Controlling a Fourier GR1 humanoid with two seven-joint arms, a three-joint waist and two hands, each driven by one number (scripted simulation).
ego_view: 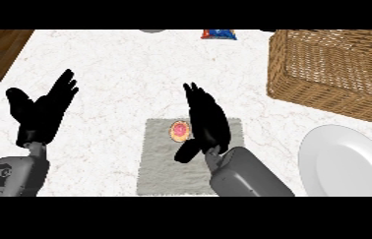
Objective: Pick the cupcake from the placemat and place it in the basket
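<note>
Cupcake [179, 130] looks light, soft-topped (easily squashed); take its sides; right hand [206, 119] beside it, fingers straight, holding nothing

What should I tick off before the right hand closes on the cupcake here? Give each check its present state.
1. Cupcake on the grey placemat: ok.
2. Right hand open, fingers straight: ok.
3. Right hand beside the cupcake, on its right: ok.
4. Thumb and fingers on opposite sides of the cupcake: not ok, the thumb sits below it, near the wrist.
5. Wicker basket at upper right with nothing lying between: ok; its inside is cut off, so free room there: cannot tell.
6. Left hand open at the view's left, out of the way: ok.
</note>
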